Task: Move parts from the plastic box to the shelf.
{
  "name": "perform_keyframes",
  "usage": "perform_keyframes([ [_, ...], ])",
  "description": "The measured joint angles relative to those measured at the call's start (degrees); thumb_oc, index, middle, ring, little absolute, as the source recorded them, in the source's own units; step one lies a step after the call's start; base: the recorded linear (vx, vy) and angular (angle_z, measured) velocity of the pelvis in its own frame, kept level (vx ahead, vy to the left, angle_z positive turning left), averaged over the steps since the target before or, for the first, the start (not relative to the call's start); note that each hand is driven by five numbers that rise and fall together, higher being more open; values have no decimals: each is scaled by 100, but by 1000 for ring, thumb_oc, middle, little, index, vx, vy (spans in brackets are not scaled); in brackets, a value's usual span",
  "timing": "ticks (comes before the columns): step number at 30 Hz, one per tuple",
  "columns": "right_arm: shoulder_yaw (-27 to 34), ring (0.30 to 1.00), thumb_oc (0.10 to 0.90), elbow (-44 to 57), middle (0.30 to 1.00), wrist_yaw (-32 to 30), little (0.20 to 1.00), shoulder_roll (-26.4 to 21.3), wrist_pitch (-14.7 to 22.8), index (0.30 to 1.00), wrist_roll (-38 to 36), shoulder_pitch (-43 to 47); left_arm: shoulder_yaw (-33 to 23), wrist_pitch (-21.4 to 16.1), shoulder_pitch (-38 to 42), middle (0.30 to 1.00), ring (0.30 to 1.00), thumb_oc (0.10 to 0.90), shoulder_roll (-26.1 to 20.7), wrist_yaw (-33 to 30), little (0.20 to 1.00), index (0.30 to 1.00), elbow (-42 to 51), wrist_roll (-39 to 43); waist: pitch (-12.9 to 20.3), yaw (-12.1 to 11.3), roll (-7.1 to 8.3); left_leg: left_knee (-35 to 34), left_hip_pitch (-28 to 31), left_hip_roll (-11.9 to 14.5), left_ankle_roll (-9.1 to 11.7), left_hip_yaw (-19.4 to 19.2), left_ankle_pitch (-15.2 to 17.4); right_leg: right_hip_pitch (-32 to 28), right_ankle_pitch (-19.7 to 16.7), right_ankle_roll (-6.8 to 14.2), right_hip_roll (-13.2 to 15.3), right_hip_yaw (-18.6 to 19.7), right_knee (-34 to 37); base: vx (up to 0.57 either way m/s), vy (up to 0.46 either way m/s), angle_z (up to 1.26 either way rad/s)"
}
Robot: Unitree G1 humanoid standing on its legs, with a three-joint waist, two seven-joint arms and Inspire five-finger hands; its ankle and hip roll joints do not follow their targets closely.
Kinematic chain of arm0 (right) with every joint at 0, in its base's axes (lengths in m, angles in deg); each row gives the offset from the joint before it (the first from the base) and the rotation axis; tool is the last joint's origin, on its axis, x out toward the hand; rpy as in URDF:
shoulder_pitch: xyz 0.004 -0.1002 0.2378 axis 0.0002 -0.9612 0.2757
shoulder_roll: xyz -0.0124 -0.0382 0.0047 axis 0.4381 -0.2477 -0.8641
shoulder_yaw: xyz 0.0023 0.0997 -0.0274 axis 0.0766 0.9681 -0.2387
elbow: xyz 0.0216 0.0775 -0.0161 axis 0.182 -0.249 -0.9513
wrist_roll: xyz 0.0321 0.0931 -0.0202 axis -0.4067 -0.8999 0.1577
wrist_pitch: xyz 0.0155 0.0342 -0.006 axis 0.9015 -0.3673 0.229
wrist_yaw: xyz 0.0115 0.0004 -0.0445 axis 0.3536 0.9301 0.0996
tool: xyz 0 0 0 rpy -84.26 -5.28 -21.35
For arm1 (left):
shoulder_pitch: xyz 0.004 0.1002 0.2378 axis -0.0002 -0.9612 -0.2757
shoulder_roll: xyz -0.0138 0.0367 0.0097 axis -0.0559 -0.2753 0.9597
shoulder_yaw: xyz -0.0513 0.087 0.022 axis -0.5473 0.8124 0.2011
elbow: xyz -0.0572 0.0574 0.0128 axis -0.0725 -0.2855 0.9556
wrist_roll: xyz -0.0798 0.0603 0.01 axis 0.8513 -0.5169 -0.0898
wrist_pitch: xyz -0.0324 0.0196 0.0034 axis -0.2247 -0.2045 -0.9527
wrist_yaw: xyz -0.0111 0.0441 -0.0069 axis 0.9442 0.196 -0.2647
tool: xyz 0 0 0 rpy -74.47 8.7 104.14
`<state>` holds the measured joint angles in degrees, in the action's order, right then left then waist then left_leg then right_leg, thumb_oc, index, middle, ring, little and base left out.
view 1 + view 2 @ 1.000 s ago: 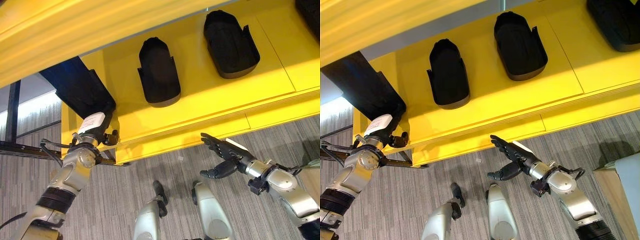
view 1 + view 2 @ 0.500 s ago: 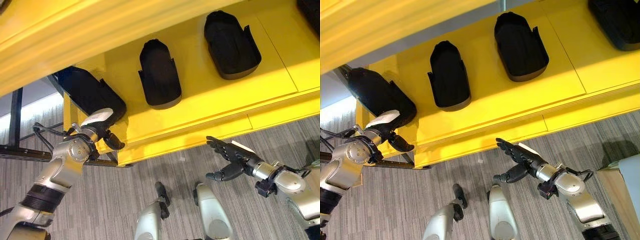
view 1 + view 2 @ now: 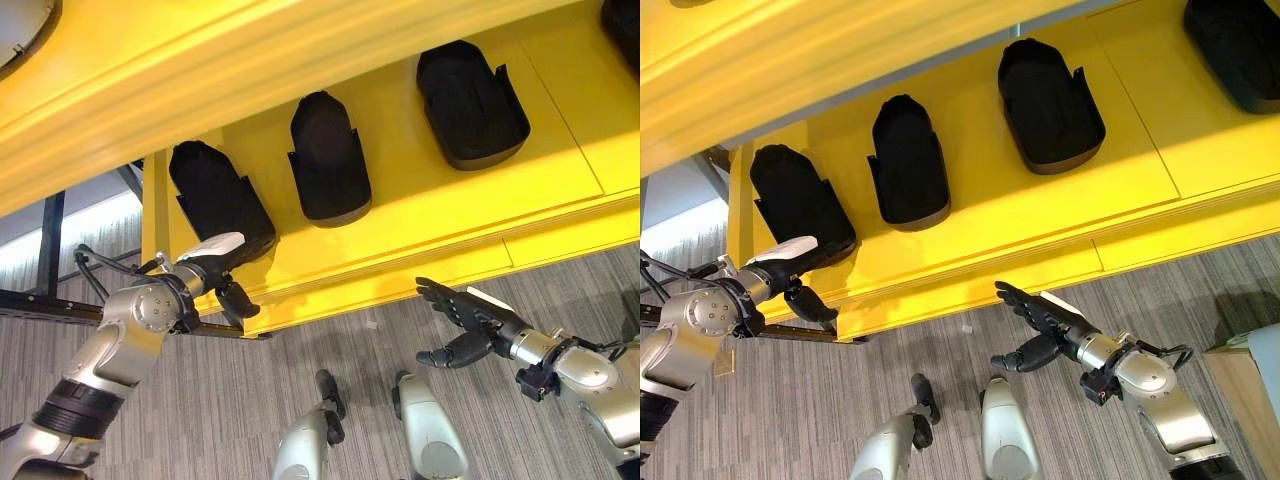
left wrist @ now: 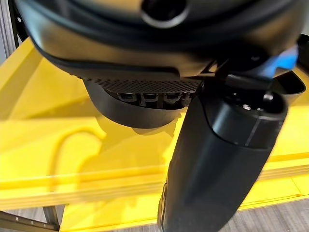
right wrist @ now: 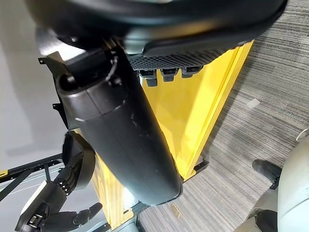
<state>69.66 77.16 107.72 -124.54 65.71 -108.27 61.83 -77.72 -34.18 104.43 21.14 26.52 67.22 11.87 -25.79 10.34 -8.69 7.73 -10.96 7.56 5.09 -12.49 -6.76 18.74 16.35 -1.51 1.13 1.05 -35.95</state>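
Note:
A black moulded part lies flat at the left end of the yellow shelf. My left hand is at the shelf's front edge just below this part. Its white-covered back is by the part's near end, and its thumb hangs by the shelf's front edge, while its fingers reach to the part. In the left wrist view the part sits on the shelf past the palm, with no finger round it. My right hand hovers open and empty over the carpet, below the shelf front.
Two more black parts lie in a row further right on the shelf, and another sits at the far right. A yellow upper board overhangs the shelf. A pale box corner shows low on the right.
The left hand brought the tilted part in from beyond the shelf's left end and laid it flat on the shelf. The right hand held still. The camera shifted a little.

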Motion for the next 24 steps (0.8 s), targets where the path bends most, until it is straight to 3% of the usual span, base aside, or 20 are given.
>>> perform_keyframes([
  [4, 0, 1000, 900, 0, 1000, 4, 1000, 0, 0, 1000, 0, 0, 3, 49, -80, 1000, 1000, 900, 1, -331, 1000, 1000, -234, -206, 24, 37, -27, 6, 9, 0, 0, 1, 0, -18, 0, 1, 0, -2, -9, 8, 1, 0],
  [7, 1, 1000, 900, 0, 1000, 8, 1000, 2, -1, 1000, 1, -5, 27, 340, -87, 1000, 1000, 900, 62, -515, 1000, 1000, -866, -254, 50, 61, -28, 18, 10, 11, 0, -4, 0, -13, 21, 36, -11, 1, -23, 0, 0, 0],
  [13, 1, 1000, 900, 0, 1000, 49, 1000, 0, -16, 1000, 0, 63, 86, 515, -71, 1000, 1000, 900, 85, -978, 1000, 1000, -2075, -931, 68, 47, 10, 13, 12, 18, 7, -2, -14, 24, 36, 52, -10, 2, -55, 0, 0, 0],
  [16, 3, 1000, 900, 0, 1000, 53, 1000, 1, -72, 1000, 0, 72, 86, 603, -29, 1000, 1000, 900, 66, -1237, 1000, 1000, -2218, -1324, 95, 41, 68, 15, 12, 16, 6, -2, -16, 25, 42, 55, 1, 2, -61, 0, 0, 0],
  [24, 3, 1000, 900, 0, 1000, 84, 1000, 7, -160, 1000, 0, 84, 261, 660, 244, 1000, 1000, 900, 70, -1499, 1000, 1000, -2448, -1306, 100, 138, 90, 17, 28, 7, 13, -4, -22, -9, 24, 27, -3, 6, -91, 18, 6, 0],
])
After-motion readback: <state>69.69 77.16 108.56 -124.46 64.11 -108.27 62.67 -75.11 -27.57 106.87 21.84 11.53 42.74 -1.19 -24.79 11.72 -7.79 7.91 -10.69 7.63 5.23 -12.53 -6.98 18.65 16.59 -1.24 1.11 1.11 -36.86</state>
